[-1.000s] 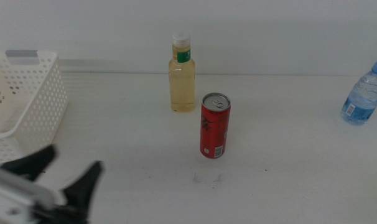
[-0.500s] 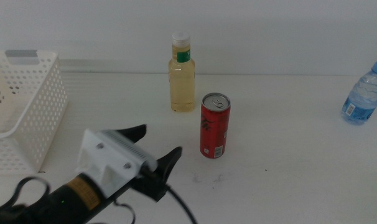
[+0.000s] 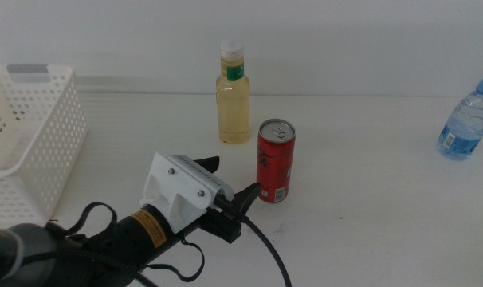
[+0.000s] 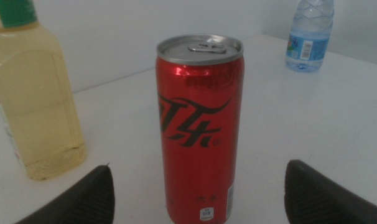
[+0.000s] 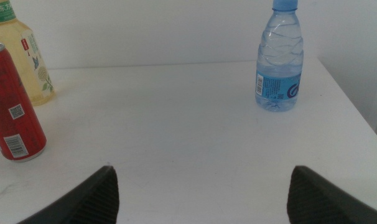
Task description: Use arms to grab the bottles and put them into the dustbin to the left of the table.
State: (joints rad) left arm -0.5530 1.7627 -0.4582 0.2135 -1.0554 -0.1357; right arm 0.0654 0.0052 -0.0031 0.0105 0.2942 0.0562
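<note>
here, on the white table: three drink containers, all upright, long axes vertical. red can near centre, pull-tab top sealed, contents unseen. yellow bottle just behind and left of it, apart, filled with yellow liquid nearly to the neck, white cap on. water bottle well apart at the right edge, blue cap on, clear liquid inside. dustbin at the left edge; nothing seen in the visible part of its interior. left gripper low, just beside the can, jaws spread wide and facing it, not touching. right gripper seen only in its wrist view, jaws apart, facing the bare table.
</note>
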